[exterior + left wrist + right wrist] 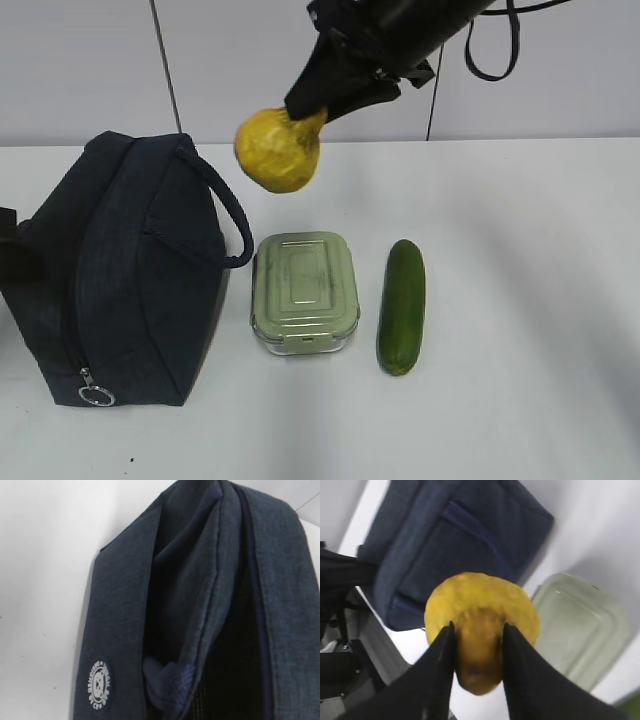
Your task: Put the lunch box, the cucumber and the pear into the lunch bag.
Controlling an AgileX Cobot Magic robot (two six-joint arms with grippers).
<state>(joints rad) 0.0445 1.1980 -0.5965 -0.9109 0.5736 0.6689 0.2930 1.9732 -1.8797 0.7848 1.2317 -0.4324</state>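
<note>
We see the pear (277, 152), lumpy and yellow-orange, hanging in the air above the white counter (520, 250). The right end effector (306, 122) has closed its two black fingers (440, 665) on the pear's narrow top, so the rounded bottom points down and to the left. The fruit hangs above the back of the gap between the lunch bag and the lunch box, touching neither.

The lunch bag (110, 270), dark navy fabric, stands at the left of the counter with its looped handle (225, 215) curving toward the lunch box and a silver ring pull (96, 394) low at its front corner.

Just right of the bag lies the lunch box (305, 292), its sage-green lid on. Right of that, a little apart, lies the dark green cucumber (402, 305), set parallel to the box.

The left end effector shows only in part, at the left edge of the exterior high view. Its wrist camera looks closely at the bag's navy folds and a round white logo (99, 685); its jaws are closed.
</note>
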